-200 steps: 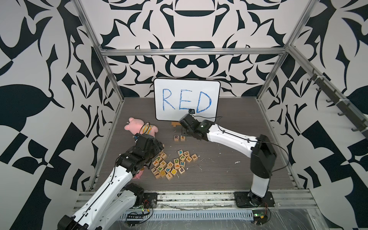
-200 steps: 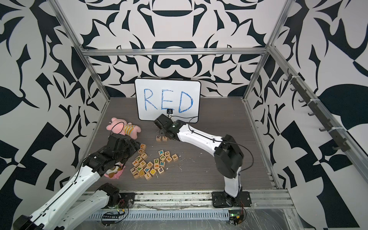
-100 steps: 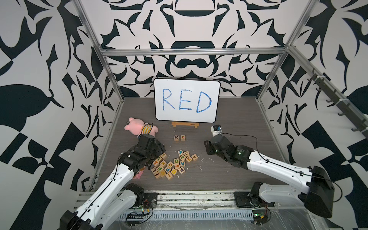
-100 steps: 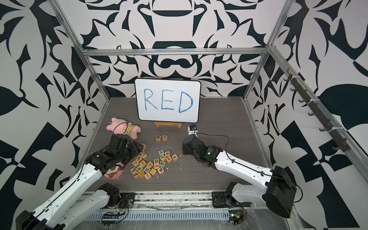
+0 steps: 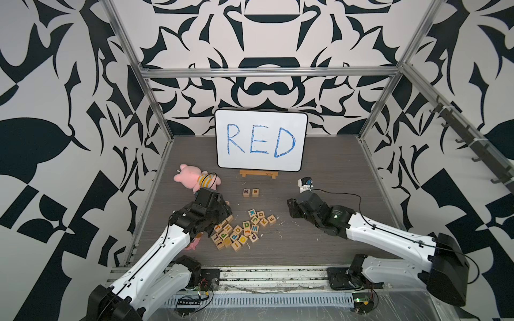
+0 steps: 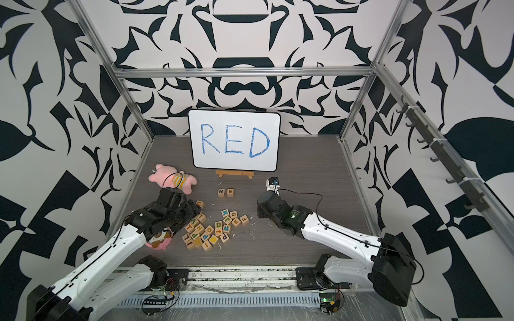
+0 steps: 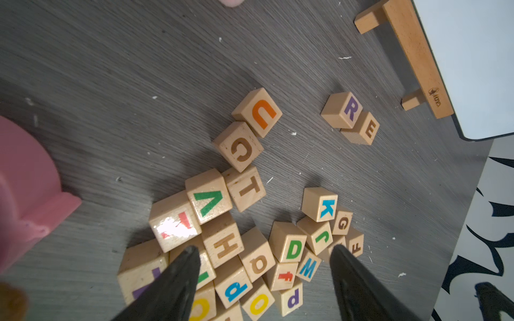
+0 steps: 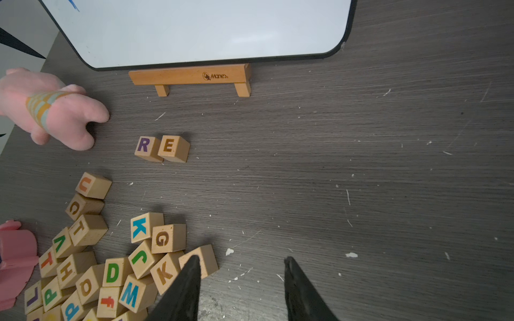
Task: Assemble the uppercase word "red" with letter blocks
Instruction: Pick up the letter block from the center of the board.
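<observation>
The R block [image 5: 246, 191] and E block [image 5: 255, 191] stand side by side on the dark tabletop in front of the whiteboard, also in the right wrist view as R block [image 8: 143, 145] and E block [image 8: 168, 145]. A green D block [image 5: 246, 224] lies face up in the loose pile of letter blocks [image 5: 239, 230]. My left gripper [image 7: 264, 248] hovers open over that pile, and the D block [image 7: 293, 249] shows between its fingers. My right gripper [image 8: 241, 259] is open and empty above bare tabletop just right of the pile, with one finger overlapping a blank-faced block [image 8: 204, 259].
A whiteboard [image 5: 261, 139] with RED handwritten in blue leans on a wooden stand [image 5: 258, 174] at the back. A pink plush toy [image 5: 192, 179] lies left of the R block. The right arm's small wrist camera sits behind the right gripper. Another pink item [image 7: 25, 194] lies under the left arm.
The right arm has pulled back from the R and E blocks toward the front right, and its jaws have opened. The left arm shifted slightly over the pile.
</observation>
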You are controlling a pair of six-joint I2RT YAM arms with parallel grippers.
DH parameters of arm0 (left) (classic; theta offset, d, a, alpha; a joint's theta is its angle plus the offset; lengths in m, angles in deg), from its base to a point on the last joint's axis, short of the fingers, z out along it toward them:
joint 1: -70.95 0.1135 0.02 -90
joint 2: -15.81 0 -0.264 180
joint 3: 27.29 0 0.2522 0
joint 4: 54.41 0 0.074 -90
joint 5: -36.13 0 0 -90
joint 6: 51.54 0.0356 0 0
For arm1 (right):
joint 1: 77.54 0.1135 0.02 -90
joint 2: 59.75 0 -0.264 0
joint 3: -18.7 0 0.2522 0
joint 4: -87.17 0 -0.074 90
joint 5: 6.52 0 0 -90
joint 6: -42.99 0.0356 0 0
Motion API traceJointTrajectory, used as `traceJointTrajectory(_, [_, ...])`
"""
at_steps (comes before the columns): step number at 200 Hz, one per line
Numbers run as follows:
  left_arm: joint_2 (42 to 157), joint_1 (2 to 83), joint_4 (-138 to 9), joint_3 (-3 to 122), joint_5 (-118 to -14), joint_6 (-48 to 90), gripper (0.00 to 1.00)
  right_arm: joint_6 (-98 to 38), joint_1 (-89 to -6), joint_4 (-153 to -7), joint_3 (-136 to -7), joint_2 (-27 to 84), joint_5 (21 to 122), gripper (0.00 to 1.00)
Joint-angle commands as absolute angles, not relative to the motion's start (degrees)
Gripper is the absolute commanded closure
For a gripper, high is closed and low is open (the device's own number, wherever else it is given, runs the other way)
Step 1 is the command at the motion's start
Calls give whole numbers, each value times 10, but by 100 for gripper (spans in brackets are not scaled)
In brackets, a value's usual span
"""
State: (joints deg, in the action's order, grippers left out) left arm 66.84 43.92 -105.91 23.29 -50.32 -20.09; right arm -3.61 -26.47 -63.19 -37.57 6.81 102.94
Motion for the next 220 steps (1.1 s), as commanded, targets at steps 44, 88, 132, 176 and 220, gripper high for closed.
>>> traceJointTrajectory(44, [629, 438, -1083, 214, -473, -227, 21, -26, -266, -654, -375, 75, 1020, 54])
traceJointTrajectory(88, [636, 438, -1086, 212, -474, -237, 22, -23, -266, -668, -376, 93, 1003, 54])
traceJointTrajectory(132, [651, 438, -1088, 212, -486, -245, 22, -24, -266, -663, -391, 120, 989, 54])
traceJointTrajectory(176, [666, 438, -1107, 217, -475, -256, 22, -20, -266, -680, -401, 152, 952, 55])
traceJointTrajectory(220, [684, 438, -1107, 223, -479, -273, 21, -19, -255, -689, -437, 214, 898, 58])
